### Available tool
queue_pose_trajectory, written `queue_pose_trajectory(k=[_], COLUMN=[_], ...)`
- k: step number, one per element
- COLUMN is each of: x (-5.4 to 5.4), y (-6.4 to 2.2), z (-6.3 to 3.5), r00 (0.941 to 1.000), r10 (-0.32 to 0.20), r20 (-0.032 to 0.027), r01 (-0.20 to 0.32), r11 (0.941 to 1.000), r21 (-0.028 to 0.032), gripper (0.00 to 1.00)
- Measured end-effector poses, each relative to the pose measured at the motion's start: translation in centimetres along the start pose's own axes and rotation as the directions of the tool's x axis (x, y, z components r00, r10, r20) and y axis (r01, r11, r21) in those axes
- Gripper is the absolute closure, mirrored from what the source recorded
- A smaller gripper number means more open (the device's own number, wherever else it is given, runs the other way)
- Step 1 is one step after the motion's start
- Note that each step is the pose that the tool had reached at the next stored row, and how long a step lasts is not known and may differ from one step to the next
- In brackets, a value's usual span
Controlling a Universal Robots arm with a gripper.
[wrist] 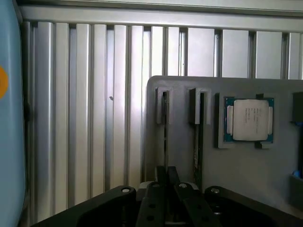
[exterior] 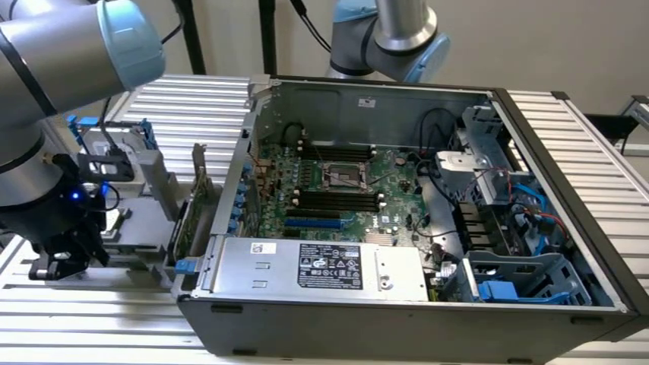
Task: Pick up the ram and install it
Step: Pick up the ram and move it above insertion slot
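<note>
Gripper (wrist: 166,173) hovers low over the grey holder (wrist: 246,182), right at a ram (wrist: 165,127) standing edge-on in its slot; we cannot tell whether it grips anything.

Ribbed metal table (wrist: 71,118), matt plastic tray (wrist: 246,175)

**Bg: plain wall, slatted alu table**

Pale beige wall (exterior: 568,46) at back, bare, no marks. Work surface is a table (exterior: 193,106) of ribbed silver-grey alu slats; same slats seen close in wrist view. Two black uprights (exterior: 267,34) stand vs. the wall behind the table. Light even and soft, w/ dull sheen along slat ridges.
</note>
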State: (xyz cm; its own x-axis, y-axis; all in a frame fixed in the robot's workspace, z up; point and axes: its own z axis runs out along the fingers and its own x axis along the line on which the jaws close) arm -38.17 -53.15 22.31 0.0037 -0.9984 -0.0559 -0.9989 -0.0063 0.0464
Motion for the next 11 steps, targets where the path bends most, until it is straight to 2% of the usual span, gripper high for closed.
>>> queue_pose_trajectory(k=[11], x=[-0.3], y=[-0.04], z=[-4.76], r00=[1.0], r10=[0.0], r20=[-0.0001], r01=[0.0], r11=[1.0], r21=[-0.0001], gripper=[0.87])
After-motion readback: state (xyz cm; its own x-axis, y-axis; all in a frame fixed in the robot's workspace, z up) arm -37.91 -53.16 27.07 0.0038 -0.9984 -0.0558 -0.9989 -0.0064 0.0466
